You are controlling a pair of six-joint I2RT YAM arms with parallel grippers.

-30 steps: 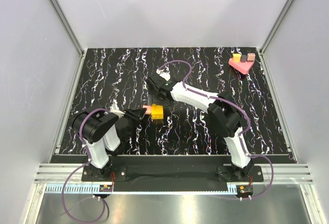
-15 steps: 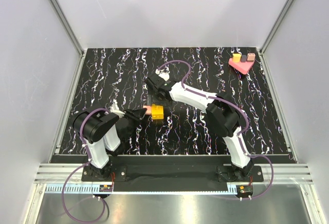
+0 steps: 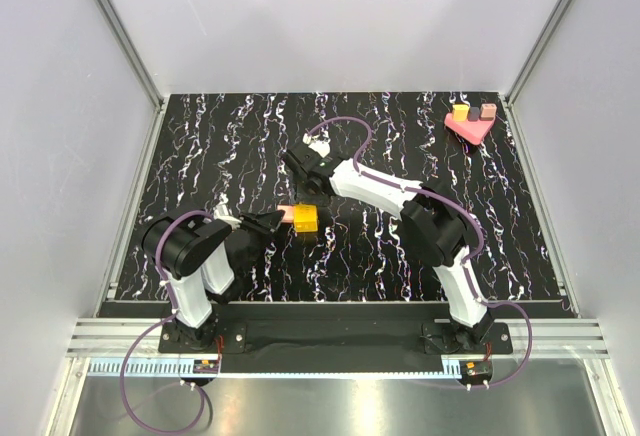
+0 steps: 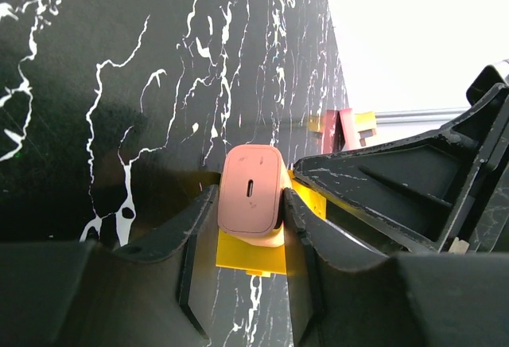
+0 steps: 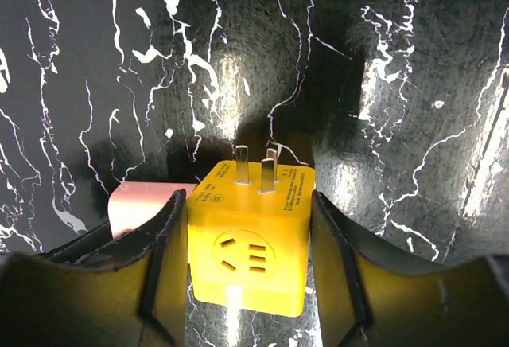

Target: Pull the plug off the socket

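The black marbled table (image 3: 500, 246) carries a pink tray (image 3: 466, 128) in its far right corner. Left of the table's centre, the right gripper (image 5: 248, 204) clamps the yellow socket (image 5: 250, 247) by two opposite sides. The left gripper (image 4: 250, 196) pinches the pink plug (image 4: 250, 204). The socket rests on the table, and the plug sits flush against its left face, not pulled free.
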